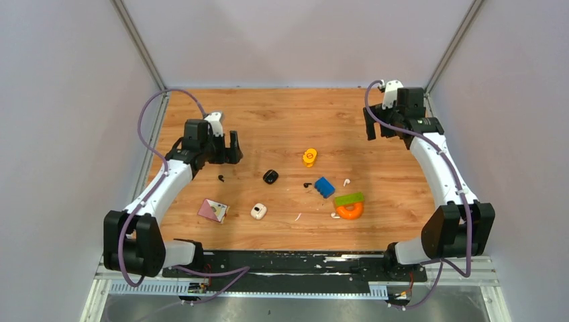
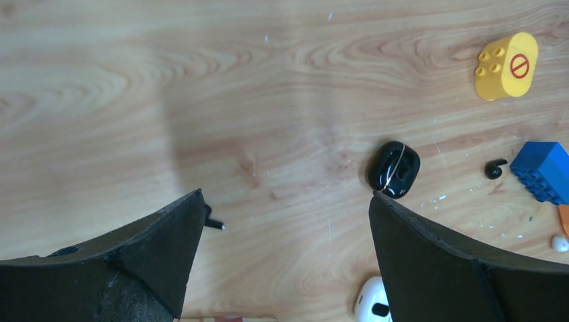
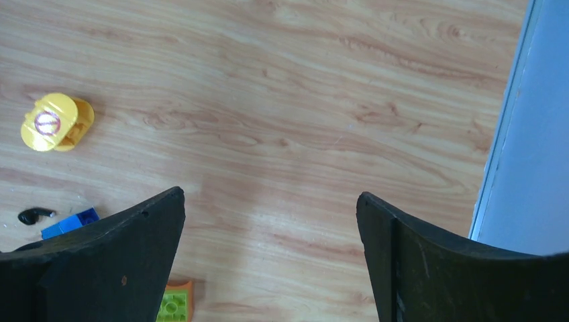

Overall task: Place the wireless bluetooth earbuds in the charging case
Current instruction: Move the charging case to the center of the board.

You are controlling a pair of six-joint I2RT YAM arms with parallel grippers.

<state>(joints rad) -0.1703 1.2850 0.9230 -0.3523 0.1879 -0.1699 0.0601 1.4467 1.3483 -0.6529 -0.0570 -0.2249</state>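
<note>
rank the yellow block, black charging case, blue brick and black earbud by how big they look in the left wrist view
1. yellow block
2. black charging case, slightly smaller
3. black earbud, by far the smallest
Not ranked: blue brick, cut off by the picture's edge.

This looks like a robotics laboratory test cell: a light wood-pattern table top [image 1: 282,114] is closed in by plain pale grey panel walls [image 1: 295,40] on slim aluminium corner posts [image 1: 137,40]. A white-and-black left robot arm [image 1: 168,181] and a matching right robot arm [image 1: 436,168] are bolted on a black metal base rail [image 1: 295,261], with thick purple cables [image 1: 144,114] looping from them.
</note>
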